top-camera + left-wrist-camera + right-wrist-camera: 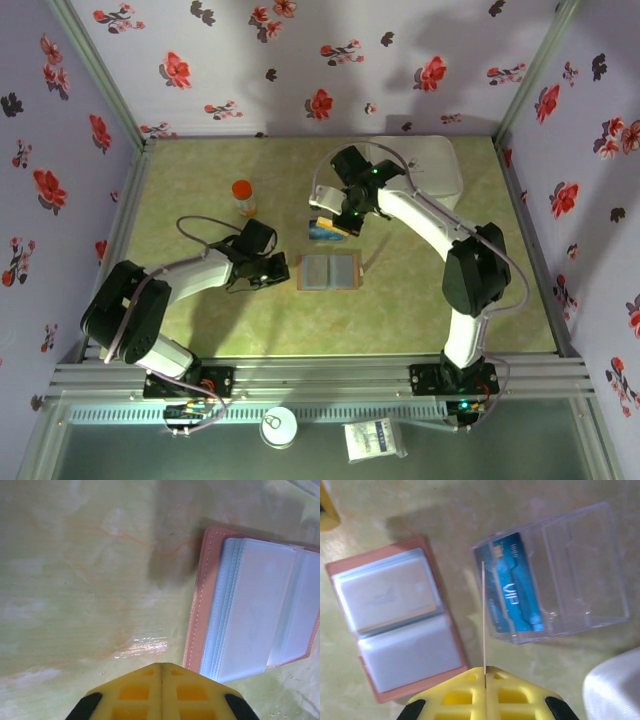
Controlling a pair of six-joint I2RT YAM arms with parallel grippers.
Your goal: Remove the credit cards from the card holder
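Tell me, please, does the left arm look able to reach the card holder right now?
Probably yes: the left gripper, shut, sits just short of the open card holder, with bare table between them.

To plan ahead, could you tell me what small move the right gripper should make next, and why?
Probably open the right gripper over the clear plastic box: it pinches a thin card edge-on, and a blue card already lies inside.

Right gripper (484,672) pinches a card (483,615) edge-on beside the clear box (580,560).
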